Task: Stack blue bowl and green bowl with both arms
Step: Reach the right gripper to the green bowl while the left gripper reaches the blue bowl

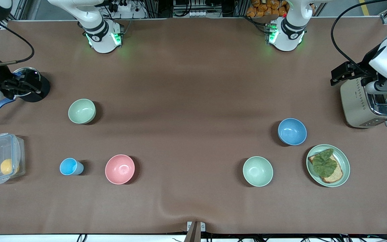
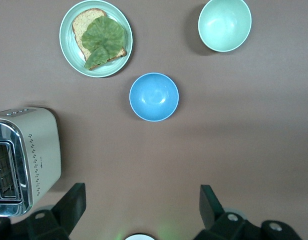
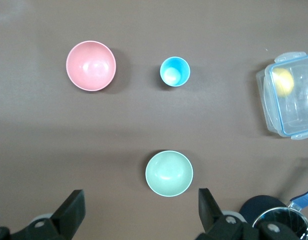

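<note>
Over the toaster at the left arm's end of the table, my left gripper hangs high and points straight down, its fingers spread wide and holding nothing. The blue bowl sits upright on the table, nearer the front camera than the toaster and near the sandwich plate. The green bowl stands well apart from the blue bowl, toward the right arm's end. My right gripper hangs over the black pot there, also facing down, fingers apart and empty.
</note>
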`<state>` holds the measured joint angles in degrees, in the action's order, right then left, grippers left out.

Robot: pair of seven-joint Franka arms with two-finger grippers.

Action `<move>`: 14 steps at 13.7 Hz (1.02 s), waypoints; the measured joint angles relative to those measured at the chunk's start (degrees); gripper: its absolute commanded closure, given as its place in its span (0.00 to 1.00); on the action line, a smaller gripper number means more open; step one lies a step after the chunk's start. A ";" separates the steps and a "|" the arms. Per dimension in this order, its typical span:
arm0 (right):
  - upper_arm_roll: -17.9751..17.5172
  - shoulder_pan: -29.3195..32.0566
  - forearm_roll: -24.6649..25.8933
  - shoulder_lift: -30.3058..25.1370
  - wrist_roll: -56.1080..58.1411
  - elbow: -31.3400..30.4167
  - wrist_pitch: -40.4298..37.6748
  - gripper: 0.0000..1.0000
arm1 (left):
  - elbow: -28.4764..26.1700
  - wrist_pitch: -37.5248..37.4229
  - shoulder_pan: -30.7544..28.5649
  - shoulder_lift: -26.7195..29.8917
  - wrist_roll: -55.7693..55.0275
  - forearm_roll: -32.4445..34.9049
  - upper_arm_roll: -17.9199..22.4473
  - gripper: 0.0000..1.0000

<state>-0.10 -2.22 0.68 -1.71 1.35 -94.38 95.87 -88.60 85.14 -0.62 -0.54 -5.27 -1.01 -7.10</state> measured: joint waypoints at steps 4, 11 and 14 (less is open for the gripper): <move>-0.65 0.00 0.50 0.01 0.07 0.39 -0.09 0.00 | 0.00 -0.10 0.00 -0.36 0.13 0.00 -0.02 0.00; -0.64 0.01 0.56 0.11 0.12 0.42 -0.46 0.00 | 1.19 0.62 0.27 -9.54 -0.09 0.00 -0.07 0.00; -0.50 0.10 0.61 0.30 0.13 0.41 -1.35 0.00 | -0.90 8.88 -0.14 -17.06 -0.09 0.70 0.04 0.00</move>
<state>-0.61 -2.12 1.30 -1.42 1.48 -93.97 94.52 -89.50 94.02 -0.76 -17.60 -5.36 -0.32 -7.06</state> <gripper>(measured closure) 0.000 0.000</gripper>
